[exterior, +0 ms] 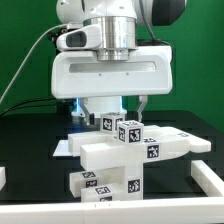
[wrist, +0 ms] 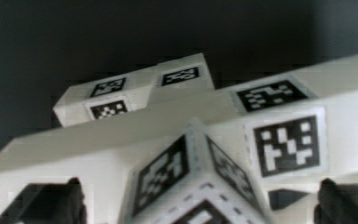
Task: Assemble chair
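Chair assembly [exterior: 120, 150]: matte white blocky parts bearing small black-and-white square tags, stacked on the black table [exterior: 30, 140] near the middle of the exterior view, directly below the robot arm [exterior: 110, 50]. Upper part: flat slab [exterior: 140, 150] reaching toward the exterior view's right, with tagged blocks [exterior: 122, 130] standing on it. Lower part: tagged block [exterior: 105, 184] beneath the slab, resting on the table. Gripper [exterior: 112, 112]: lowered over the tagged blocks, fingers [exterior: 143, 106] dark, descending on either side of the topmost pieces. Wrist view: tagged white faces [wrist: 194, 150] filling most of the picture, a ridged corner pointing toward the camera, two dark fingertips [wrist: 51, 200] at the outer edges with the part lying between them. Finger state: spread wide on both sides of the part; contact with the part not discernible. Further white pieces [exterior: 210, 180] at the table's edges in the exterior view, only partly in frame. Green wall [exterior: 200, 70] behind.
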`<state>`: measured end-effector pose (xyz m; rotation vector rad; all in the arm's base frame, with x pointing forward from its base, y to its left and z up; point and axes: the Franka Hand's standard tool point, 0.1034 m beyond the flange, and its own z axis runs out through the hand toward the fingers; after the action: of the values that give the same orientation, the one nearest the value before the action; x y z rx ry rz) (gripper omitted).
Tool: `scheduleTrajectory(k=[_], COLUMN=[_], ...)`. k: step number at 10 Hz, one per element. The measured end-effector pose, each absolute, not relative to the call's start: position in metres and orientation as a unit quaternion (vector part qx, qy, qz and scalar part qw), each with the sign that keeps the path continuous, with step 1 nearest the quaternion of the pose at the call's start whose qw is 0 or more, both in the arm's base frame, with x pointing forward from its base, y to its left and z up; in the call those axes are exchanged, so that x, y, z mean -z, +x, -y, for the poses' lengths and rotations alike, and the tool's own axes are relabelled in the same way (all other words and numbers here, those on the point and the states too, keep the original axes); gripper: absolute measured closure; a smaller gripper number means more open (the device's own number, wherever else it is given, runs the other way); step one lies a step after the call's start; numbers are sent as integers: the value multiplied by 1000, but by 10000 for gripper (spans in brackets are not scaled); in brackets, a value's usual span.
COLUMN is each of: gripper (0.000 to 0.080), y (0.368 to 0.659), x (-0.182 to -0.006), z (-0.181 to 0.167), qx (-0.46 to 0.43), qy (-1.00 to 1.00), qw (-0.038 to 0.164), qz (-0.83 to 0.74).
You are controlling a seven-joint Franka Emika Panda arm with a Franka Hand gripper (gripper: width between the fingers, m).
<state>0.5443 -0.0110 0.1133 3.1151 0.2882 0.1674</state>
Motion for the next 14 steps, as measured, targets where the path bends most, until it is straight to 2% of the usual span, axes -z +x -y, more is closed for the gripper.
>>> scheduleTrajectory(k=[3,4,6,7,8,11,14], gripper=[150,150,396,396,516,516,516], y=[544,544,544,544,544,544,545], x=[-114,-114,-114,-114,-114,-113,-114], z=[15,15,15,15,15,14,9], qx=[-45,-46,-46,-46,-47,-49,-52], qy=[959,962,965,966,974,991,997], qw=[21,21,20,20,18,13,4], qz=[-279,-269,-259,-254,-220,-123,54])
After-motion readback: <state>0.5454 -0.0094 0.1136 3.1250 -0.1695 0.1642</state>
